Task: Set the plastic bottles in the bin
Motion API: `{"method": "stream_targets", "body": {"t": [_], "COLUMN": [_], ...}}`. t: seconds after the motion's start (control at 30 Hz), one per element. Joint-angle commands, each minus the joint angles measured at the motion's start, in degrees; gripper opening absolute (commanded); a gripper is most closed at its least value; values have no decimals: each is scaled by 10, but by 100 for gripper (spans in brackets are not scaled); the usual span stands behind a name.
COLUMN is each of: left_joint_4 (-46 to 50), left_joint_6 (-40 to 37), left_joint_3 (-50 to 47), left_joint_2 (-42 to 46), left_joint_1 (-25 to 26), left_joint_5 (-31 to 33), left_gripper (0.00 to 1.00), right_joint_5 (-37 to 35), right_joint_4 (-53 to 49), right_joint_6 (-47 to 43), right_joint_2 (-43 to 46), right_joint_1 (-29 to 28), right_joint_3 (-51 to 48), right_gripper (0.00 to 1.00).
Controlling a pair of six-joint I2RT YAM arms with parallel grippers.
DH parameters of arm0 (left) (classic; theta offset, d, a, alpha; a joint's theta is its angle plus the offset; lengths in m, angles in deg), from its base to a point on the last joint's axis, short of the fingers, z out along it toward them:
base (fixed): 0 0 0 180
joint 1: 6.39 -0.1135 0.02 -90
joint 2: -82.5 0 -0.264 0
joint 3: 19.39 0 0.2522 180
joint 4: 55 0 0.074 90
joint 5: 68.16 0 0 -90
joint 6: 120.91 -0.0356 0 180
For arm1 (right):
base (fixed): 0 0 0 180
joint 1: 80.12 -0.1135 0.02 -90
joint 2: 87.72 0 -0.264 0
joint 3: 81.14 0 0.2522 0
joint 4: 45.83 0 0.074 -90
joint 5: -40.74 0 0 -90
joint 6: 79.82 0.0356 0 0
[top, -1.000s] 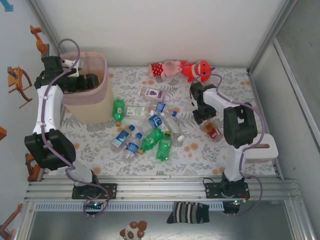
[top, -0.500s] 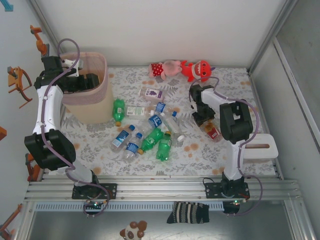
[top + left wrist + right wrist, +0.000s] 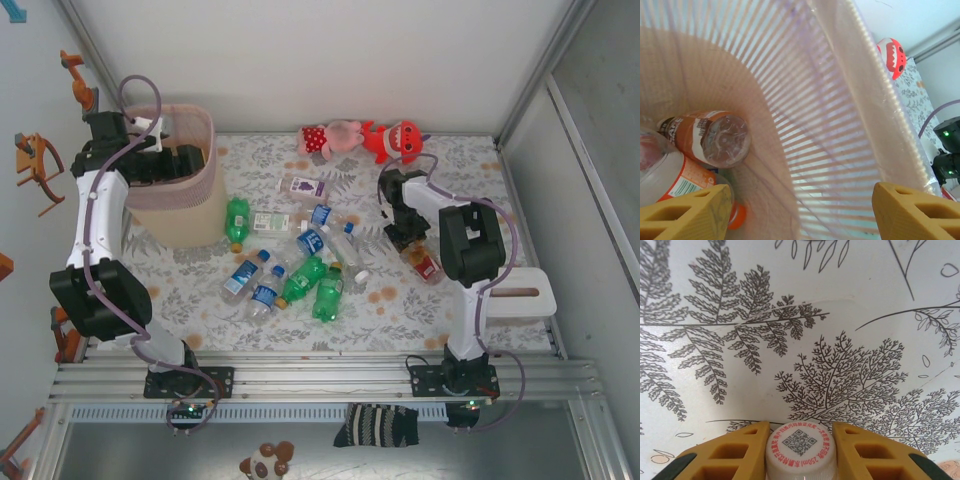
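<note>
We see the right gripper closed on the white QR-printed cap of the red-labelled plastic bottle, its yellow fingers pressed to either side. That bottle lies on the fern-patterned table cover, well apart from the tall pink mesh bin. The left gripper hangs inside the bin's rim, its fingers spread wide with nothing between them. Below it a brown-labelled bottle and an orange-labelled clear bottle lie in the bin. A cluster of blue-labelled clear and green bottles lies loose mid-table, and one green soda bottle lies just beside the bin.
</note>
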Motion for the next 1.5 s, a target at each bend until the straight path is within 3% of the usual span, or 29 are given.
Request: {"method": "stream_targets", "body": {"t": [0.0, 0.37, 0.7, 0.93, 1.1, 1.27, 1.47], "left_joint_4": [-3, 5, -28, -15, 29, 59, 94], "left_joint_6": [-18, -44, -29, -11, 11, 23, 47], "left_joint_3": [-7, -8, -9, 23, 50, 30, -4], "left_joint_2": [17, 36, 92, 117, 121, 164, 218], "left_joint_1": [16, 28, 23, 71, 84, 79, 27], "left_joint_5": [-36, -54, -40, 74, 151, 221, 243], "left_gripper": [73, 72, 72, 73, 68, 67, 65], "right_joint_5": [8, 21, 58, 86, 106, 151, 166], "right_joint_4": [-12, -11, -6, -4, -5, 22, 26], "right_joint_6": [-1, 7, 35, 55, 73, 90, 93], "right_joint_2": [18, 52, 160, 239, 295, 354, 388], "right_joint_1": [4, 4, 3, 1, -3, -7, -13], "right_joint_3": [-4, -21, -31, -32, -22, -18, -4], "right_gripper": [31, 18, 16, 16, 15, 15, 15]}}
